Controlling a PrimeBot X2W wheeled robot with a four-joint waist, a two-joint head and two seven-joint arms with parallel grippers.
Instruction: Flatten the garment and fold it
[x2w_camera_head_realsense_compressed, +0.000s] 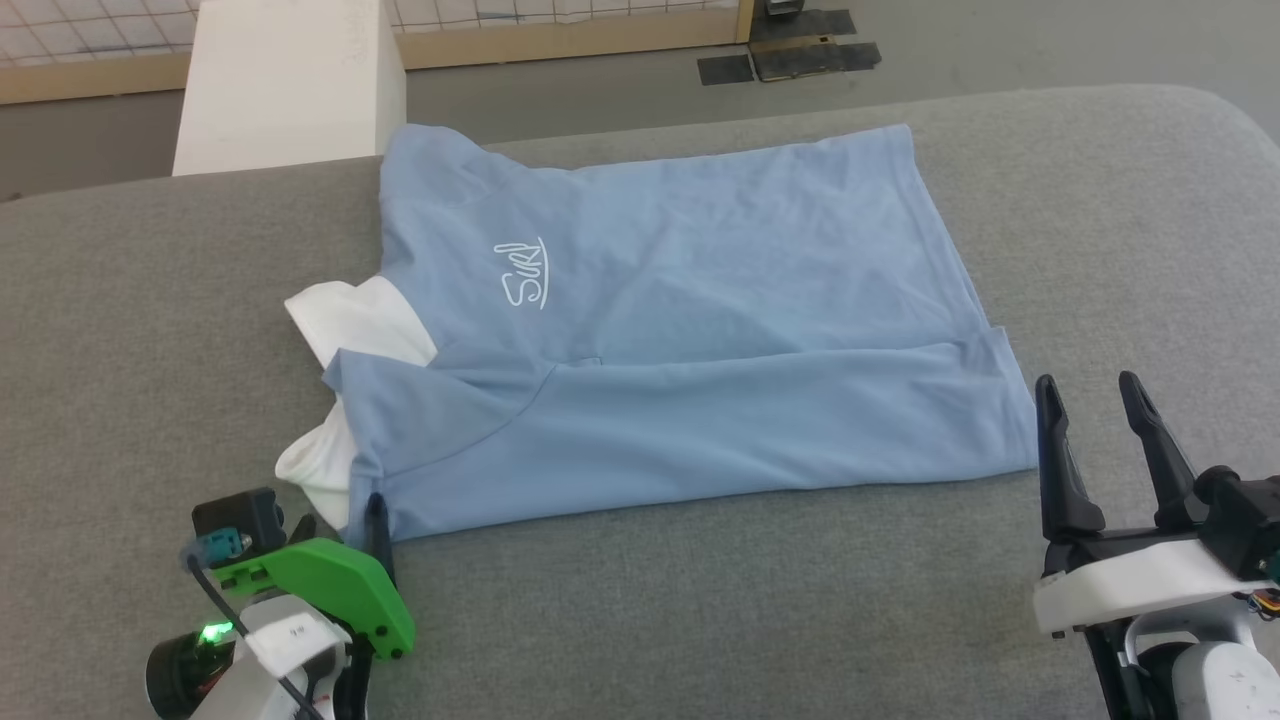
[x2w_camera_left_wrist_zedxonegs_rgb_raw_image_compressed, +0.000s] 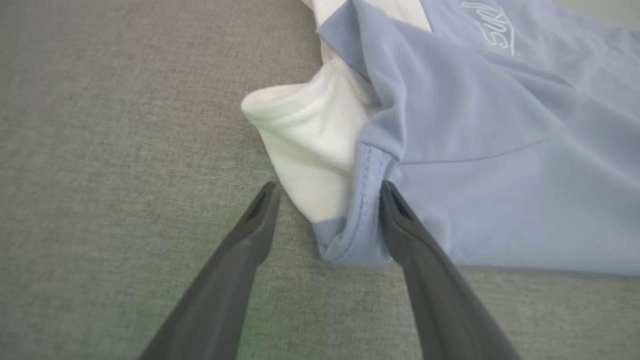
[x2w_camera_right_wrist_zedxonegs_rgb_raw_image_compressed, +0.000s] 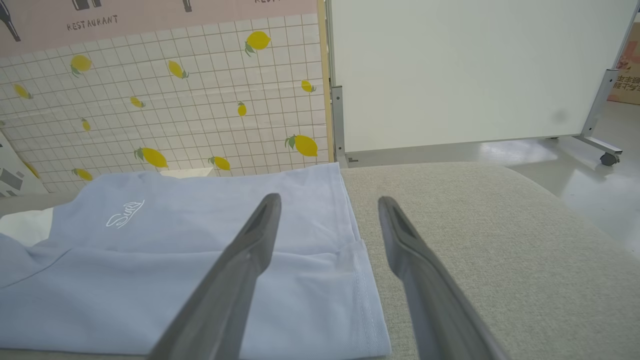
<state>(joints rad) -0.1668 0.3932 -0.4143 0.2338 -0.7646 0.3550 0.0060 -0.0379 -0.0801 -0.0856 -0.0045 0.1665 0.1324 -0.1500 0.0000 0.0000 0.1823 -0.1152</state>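
We see the shirt (x2w_camera_head_realsense_compressed: 680, 330) lying on the grey surface (x2w_camera_head_realsense_compressed: 700, 600), its white collar (x2w_camera_head_realsense_compressed: 350, 320) toward our left and its hem toward our right. The long side nearest us is folded over onto the body, making a straight band along the front. The white logo (x2w_camera_head_realsense_compressed: 520, 273) faces up on the uncovered part, and the cloth lies mostly flat with a few soft creases.

Our left pincer (x2w_camera_left_wrist_zedxonegs_rgb_raw_image_compressed: 327, 186) stands apart at the near left corner of the shirt. In the left wrist view, the folded blue edge and a bit of collar sit between its fingers; the right finger touches the blue cloth, the left one is over bare surface, and nothing is clamped.

Our right pincer (x2w_camera_head_realsense_compressed: 1088, 385) is also apart and holds nothing. It sits just beside the near right corner of the hem. In the right wrist view, its left finger shows over the shirt and its right finger over bare surface.

Beyond the surface stand a white block (x2w_camera_head_realsense_compressed: 290, 80), a lemon-patterned wall (x2w_camera_right_wrist_zedxonegs_rgb_raw_image_compressed: 175, 100) and a white panel (x2w_camera_right_wrist_zedxonegs_rgb_raw_image_compressed: 465, 70).
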